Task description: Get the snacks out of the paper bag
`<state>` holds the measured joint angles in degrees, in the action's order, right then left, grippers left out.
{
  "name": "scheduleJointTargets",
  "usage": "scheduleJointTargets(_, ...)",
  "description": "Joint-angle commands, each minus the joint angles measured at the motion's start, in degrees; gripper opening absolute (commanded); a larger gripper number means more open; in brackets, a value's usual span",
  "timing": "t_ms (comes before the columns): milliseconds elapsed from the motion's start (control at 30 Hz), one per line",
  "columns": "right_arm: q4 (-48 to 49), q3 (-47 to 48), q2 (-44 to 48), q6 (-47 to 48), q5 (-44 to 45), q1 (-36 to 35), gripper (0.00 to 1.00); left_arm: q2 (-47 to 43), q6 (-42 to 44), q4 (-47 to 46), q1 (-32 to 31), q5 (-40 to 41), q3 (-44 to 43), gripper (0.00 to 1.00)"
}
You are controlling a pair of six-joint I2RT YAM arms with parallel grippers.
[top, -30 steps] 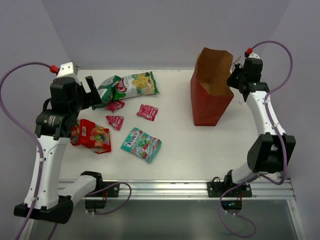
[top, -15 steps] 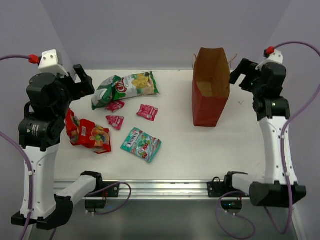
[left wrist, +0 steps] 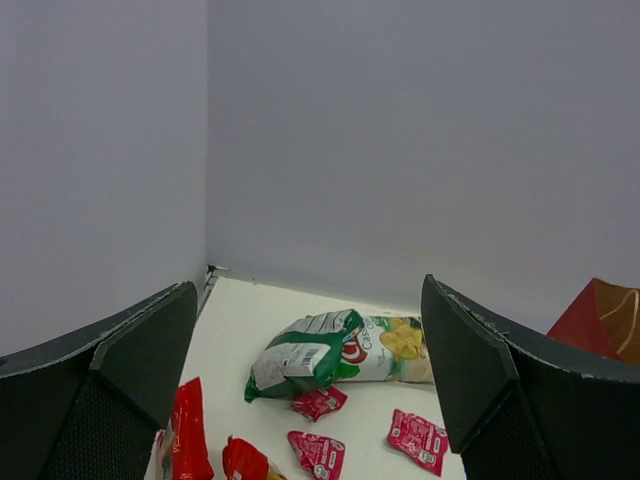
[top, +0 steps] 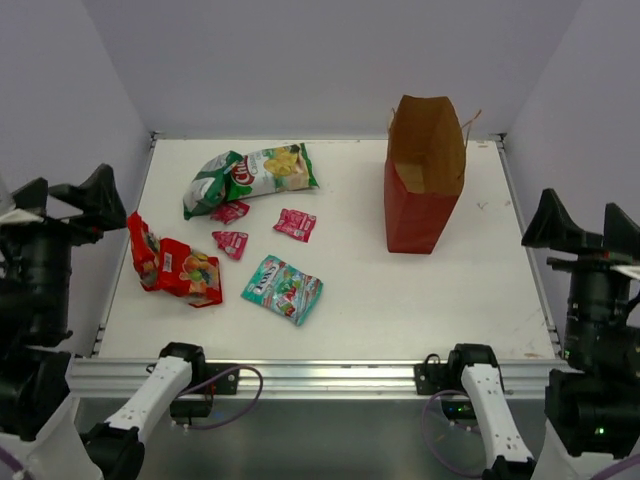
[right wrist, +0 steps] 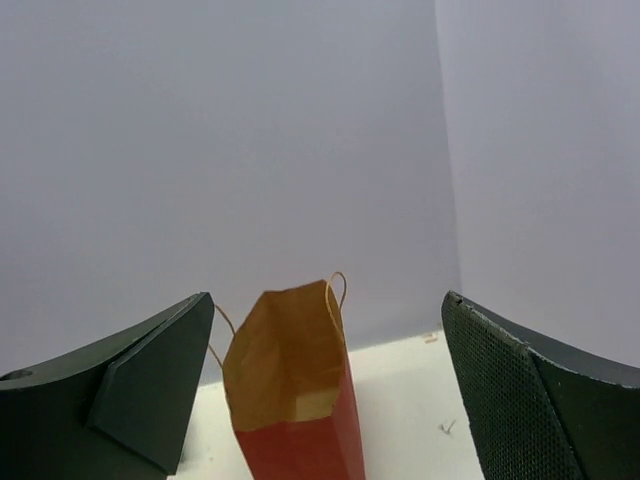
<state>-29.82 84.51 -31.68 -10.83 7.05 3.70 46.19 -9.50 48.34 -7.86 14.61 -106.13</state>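
The paper bag point(top: 425, 190) stands upright and open-topped at the back right, red-brown outside and tan inside point(right wrist: 290, 370). The snacks lie on the left half of the table. They are a green-white chip bag point(top: 255, 175) point(left wrist: 340, 352), a red packet point(top: 180, 268), a teal packet point(top: 283, 288) and three small red-pink sachets point(top: 230, 211) point(top: 295, 224) point(top: 231, 242). My left gripper point(top: 68, 195) point(left wrist: 308, 300) is open, off the table's left edge, facing the snacks. My right gripper point(top: 585, 225) point(right wrist: 326, 297) is open beyond the right edge, facing the bag. Neither holds anything.
The white table point(top: 400, 290) is walled by lilac panels at the back and both sides. An aluminium rail point(top: 330, 375) with the two arm bases runs along the near edge.
The right gripper let go of the bag's rim and opened. Both arms swung up and out past the table's side edges. The bag now stands a little straighter.
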Motion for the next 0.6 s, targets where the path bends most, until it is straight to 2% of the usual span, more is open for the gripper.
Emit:
scheduleJointTargets(0,3.28,-3.74,4.59,0.90,2.00,-0.28,0.99,-3.99,2.99,-2.37,-1.36,2.52,0.13,1.00)
scheduleJointTargets(133,2.31,-2.86,7.68,0.37,3.32,-2.12,0.99,-7.78,2.73,-2.55,-2.86,7.25,1.18,1.00)
scheduleJointTargets(233,6.78,-6.10,11.97,2.82,0.00,-5.44,0.99,-11.21,0.64,-2.55,-3.92,11.04,3.64,1.00)
scheduleJointTargets(333,9.08,-9.01,15.32,4.59,-3.44,-8.18,0.99,-14.81,-1.75,-3.68,-5.41,10.61,7.50,1.00)
scheduleJointTargets(567,11.19,-12.44,17.44,6.79,0.42,-11.44,0.99,-16.49,0.18,-4.92,-9.10,14.92,13.05,1.00)
